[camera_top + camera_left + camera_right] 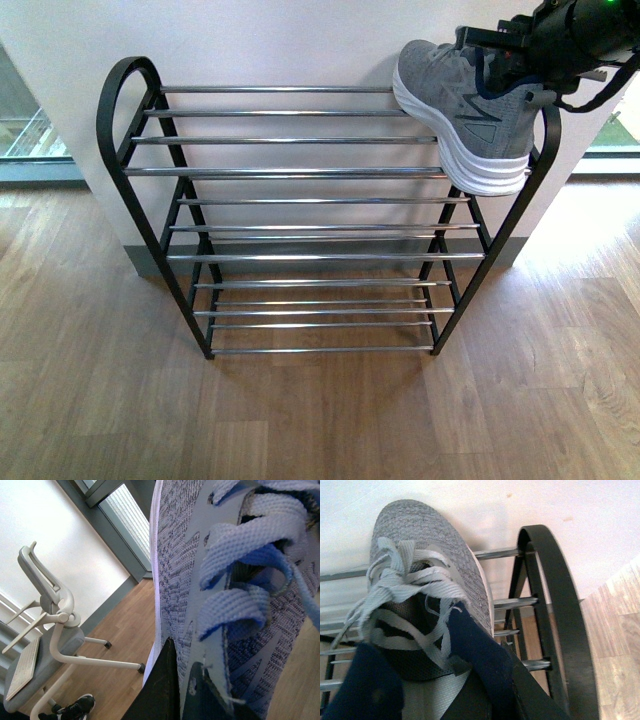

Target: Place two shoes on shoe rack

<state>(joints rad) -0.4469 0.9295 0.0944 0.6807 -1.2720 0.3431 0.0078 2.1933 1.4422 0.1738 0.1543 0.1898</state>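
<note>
Grey sneaker (465,115), clamped at the collar by right gripper (505,68), hangs tilted, heel overhanging shoe rack (300,172) front bar. Release here risks it tipping off. Left gripper (180,695) grips second sneaker (175,555).

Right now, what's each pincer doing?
Left pincer: shut on a grey knit lace-up sneaker.
Right pincer: shut on the other grey knit sneaker, at the top of the black metal shoe rack.

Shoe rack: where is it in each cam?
Front: shoe rack fills the centre, against the wall.
Left wrist: not in it; a second sneaker close up, office chair behind.
Right wrist: its side loop and bars, behind the grey sneaker.
Shared landmark: that sneaker at the loop.
</note>
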